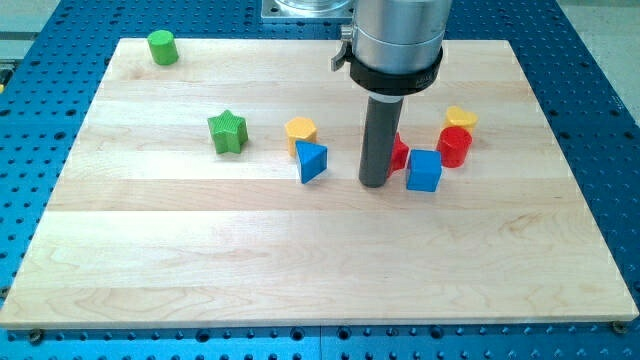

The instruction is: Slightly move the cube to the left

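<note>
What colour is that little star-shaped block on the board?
The star block is green, clear in the camera view, well to the view's left of my tip.

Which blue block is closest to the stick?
The blue cube, just right of my tip. The blue triangle sits farther off on the left.

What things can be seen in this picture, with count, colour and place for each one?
green cylinder: 1, green, top left corner
green star: 1, green, left of centre
yellow block: 1, yellow, above blue triangle
blue triangle: 1, blue, centre
red block: 1, red, partly hidden behind rod
blue cube: 1, blue, right of rod
red cylinder: 1, red, right of cube
yellow heart: 1, yellow, above red cylinder
wooden board: 1, light wood
my tip: 1, dark, just left of blue cube
</note>
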Available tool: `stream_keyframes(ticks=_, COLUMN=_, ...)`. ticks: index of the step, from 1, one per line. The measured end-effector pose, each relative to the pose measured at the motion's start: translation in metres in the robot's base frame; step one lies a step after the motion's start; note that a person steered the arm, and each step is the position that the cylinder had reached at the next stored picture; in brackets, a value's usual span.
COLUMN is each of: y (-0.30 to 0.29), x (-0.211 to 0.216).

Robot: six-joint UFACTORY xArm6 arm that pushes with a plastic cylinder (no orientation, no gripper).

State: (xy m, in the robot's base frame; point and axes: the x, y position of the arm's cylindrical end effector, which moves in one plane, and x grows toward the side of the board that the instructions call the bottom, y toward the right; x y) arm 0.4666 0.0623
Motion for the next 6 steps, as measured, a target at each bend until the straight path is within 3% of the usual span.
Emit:
stream_keyframes(ticks=1, y=-0.002, x=0.023)
stream_keyframes(ticks=2, y=0.026, x=0.019)
stream_keyframes(ticks=3, y=0.025, x=-0.036)
stream_keyframes(ticks=4, y=0.026, x=-0.039)
stream_keyframes(ticks=6, y=0.023, x=-0.002)
